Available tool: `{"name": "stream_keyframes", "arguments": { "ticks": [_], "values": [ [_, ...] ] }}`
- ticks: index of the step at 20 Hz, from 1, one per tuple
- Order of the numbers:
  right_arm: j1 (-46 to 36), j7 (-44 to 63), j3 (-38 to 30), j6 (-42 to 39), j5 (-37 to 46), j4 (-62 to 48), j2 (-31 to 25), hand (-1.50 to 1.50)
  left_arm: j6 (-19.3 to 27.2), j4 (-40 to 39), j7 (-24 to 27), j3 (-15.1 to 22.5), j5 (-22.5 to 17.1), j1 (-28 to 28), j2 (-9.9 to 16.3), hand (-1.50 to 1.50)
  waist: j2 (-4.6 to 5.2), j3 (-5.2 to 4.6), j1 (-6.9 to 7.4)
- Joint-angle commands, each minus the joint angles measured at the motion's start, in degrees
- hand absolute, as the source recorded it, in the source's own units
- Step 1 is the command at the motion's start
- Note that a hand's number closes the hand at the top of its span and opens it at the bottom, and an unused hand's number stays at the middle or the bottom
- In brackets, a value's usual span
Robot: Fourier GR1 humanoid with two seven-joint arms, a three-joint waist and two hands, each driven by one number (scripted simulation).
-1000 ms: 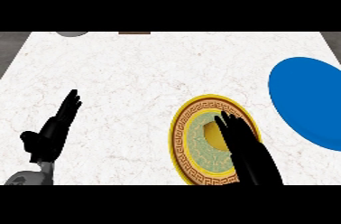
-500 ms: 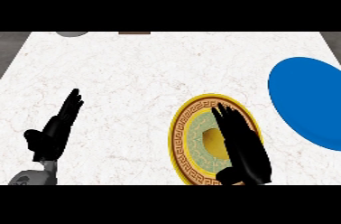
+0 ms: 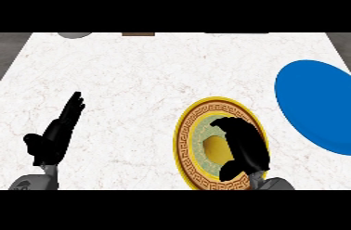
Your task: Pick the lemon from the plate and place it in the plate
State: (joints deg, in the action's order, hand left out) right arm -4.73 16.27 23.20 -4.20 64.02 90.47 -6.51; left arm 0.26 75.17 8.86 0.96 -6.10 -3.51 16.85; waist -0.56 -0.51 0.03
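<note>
Right hand (image 3: 241, 145) over lemon (image 3: 214, 145) on gold-rimmed plate (image 3: 184, 131)

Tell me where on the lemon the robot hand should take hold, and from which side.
Across its rounded middle, from above. The lemon lies low in the centre of the gold-rimmed plate, whose raised rim probably blocks a sideways approach. The right robot hand is already over it, fingers curling down and hiding only its right edge. The blue plate lies to the right.

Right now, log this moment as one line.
right hand: curled over yellow lemon | on gold-rimmed patterned plate | round blue plate: bare | left hand: open, resting
</note>
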Motion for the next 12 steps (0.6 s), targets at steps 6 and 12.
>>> {"name": "stream_keyframes", "arguments": {
  "ticks": [6,12],
  "values": [
    [-0.6,-7.1,0.1,5.5,2.0,-7.6,0.8,1.5,-0.1,1.5,0.7,-0.5,2.8,1.6,-1.4,0.0,0.55,0.53,0.19],
    [7.2,-17.1,-23.3,0.6,-14.9,-3.4,-19.2,1.5,-0.5,0.6,0.0,-3.4,0.1,2.5,-0.5,0.0,0.62,0.73,-3.88]
  ]
}}
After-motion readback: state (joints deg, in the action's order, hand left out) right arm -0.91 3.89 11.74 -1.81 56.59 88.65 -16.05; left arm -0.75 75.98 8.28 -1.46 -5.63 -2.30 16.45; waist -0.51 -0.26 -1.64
